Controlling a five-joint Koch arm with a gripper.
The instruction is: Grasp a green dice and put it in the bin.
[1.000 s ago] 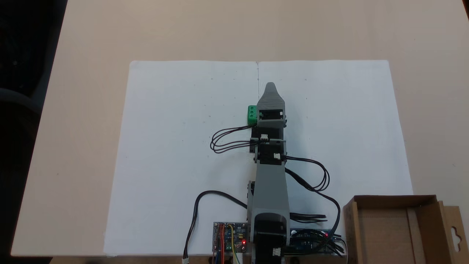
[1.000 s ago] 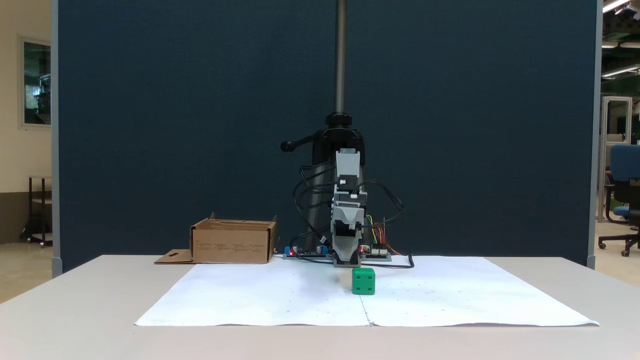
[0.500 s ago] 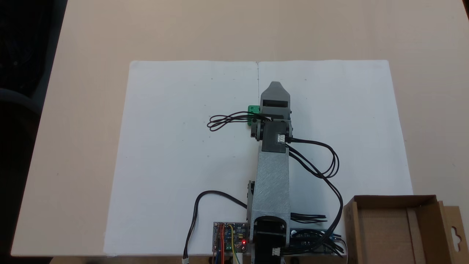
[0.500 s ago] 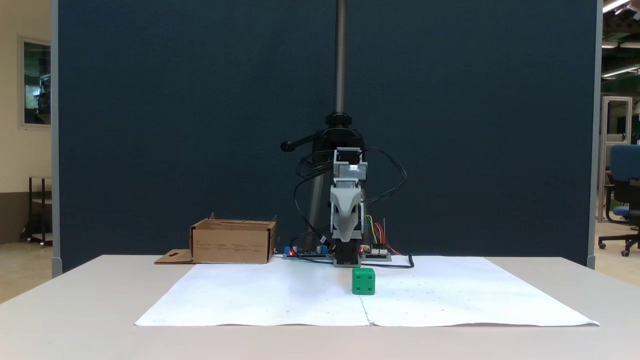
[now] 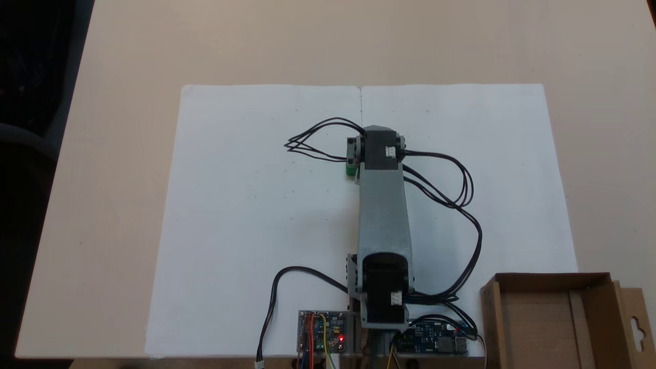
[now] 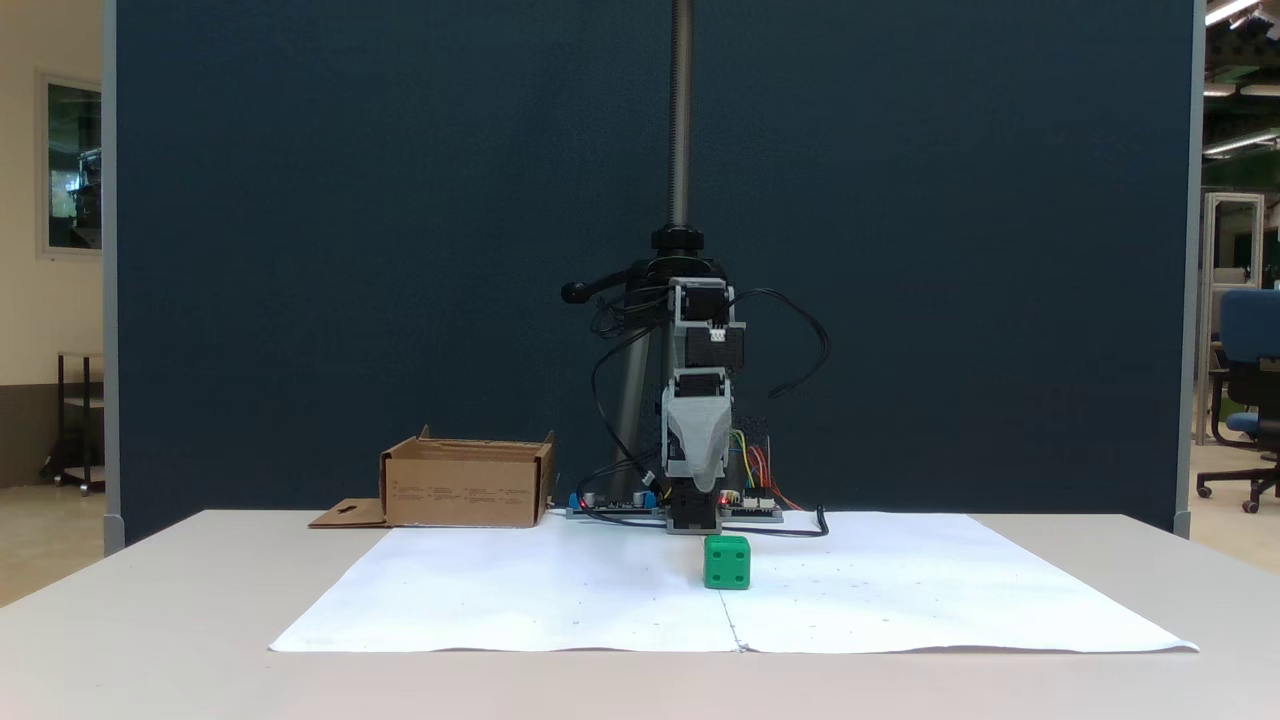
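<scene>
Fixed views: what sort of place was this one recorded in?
Probably a lab or shared workshop. A tall dark blue partition stands behind the table, a wheeled office chair sits in the room beyond, and bare circuit boards lie by the arm's base.

grey printed arm [image 5: 383,215] links, black servo blocks with white connectors — looping black cables [image 5: 464,179], circuit boards [image 5: 322,331] at base.
</scene>
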